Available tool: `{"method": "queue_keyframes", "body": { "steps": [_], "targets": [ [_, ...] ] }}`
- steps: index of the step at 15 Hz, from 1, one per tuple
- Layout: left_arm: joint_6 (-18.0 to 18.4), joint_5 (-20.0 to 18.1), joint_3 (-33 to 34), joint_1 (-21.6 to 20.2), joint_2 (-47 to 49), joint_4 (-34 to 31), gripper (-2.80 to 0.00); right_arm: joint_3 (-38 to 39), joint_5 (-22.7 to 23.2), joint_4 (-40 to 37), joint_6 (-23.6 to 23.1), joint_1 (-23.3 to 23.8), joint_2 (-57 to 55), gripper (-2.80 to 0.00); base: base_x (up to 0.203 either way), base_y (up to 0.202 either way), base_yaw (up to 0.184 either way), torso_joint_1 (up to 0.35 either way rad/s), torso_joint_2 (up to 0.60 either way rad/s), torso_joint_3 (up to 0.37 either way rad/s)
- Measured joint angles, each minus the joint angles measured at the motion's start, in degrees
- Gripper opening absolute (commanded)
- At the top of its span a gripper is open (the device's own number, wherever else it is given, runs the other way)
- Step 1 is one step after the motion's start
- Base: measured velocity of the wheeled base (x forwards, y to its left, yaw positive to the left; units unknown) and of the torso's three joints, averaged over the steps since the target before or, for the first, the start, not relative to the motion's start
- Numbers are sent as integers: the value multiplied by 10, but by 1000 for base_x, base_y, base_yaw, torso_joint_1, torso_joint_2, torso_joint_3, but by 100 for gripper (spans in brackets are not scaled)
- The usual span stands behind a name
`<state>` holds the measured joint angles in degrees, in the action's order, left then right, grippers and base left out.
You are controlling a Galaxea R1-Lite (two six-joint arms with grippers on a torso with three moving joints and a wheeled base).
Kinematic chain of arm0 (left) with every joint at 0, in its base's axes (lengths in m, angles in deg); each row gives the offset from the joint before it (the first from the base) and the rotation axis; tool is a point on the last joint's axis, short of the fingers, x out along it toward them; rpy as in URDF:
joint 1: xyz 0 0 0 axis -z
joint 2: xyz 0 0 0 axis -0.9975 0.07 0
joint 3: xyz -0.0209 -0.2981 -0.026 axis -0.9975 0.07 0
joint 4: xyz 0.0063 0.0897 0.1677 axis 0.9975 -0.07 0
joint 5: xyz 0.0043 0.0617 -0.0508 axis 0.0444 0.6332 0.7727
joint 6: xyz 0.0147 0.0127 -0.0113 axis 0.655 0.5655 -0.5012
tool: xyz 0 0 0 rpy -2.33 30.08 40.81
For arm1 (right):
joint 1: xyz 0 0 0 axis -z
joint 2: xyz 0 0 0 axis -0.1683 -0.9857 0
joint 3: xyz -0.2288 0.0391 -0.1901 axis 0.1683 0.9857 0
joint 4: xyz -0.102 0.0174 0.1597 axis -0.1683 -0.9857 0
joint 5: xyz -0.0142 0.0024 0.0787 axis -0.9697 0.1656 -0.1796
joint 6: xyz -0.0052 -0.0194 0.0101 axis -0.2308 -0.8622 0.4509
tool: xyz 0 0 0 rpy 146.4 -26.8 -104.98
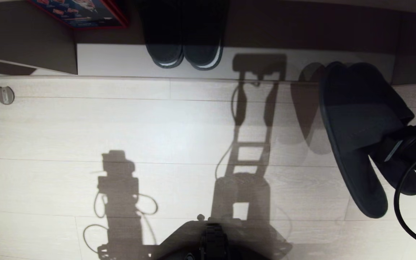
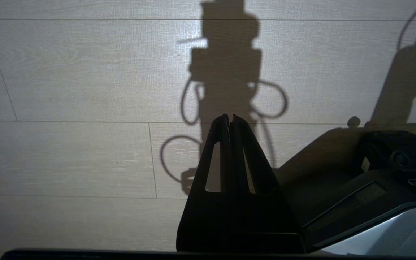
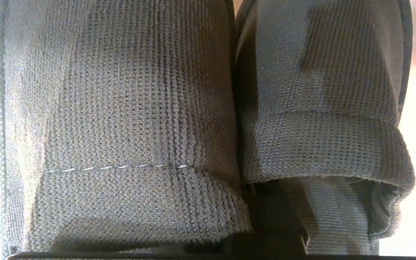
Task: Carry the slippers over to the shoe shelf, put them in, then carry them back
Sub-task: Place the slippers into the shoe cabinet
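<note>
The slippers [image 1: 356,119], a plain dark pair, hang together above the floor at the right, toes toward the shoe shelf [image 1: 114,61]. My right gripper [image 1: 383,150] is shut on them, coming in from the right edge. In the right wrist view their two knit toe bands [image 3: 121,108] fill the picture side by side, and a dark finger [image 3: 276,220] shows in the gap between them. The shelf's pale base board runs along the top of the head view. My left gripper [image 2: 229,117] is shut, holds nothing, and hangs parked over bare floor.
Another dark pair with pale sole rims [image 1: 186,54] stands in the shelf at top centre. A red-edged box [image 1: 81,12] lies in the compartment to the left. A round metal fitting [image 1: 5,95] sits in the floor at far left. A black cable [image 1: 403,206] loops below my right wrist.
</note>
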<state>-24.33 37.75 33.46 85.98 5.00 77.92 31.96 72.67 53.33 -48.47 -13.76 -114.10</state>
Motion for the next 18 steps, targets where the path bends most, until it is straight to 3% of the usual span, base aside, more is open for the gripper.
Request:
{"method": "queue_keyframes", "body": {
  "steps": [9,18],
  "targets": [
    [0,0,0,0,0,0,-280,-129,-5,90,-3,-8,-122,-280,0,0,0,0,0,0],
    [1,1,0,0,0,0,-280,-284,-5,96,-3,-10,-209,-280,0,0,0,0,0,0]
  ]
}}
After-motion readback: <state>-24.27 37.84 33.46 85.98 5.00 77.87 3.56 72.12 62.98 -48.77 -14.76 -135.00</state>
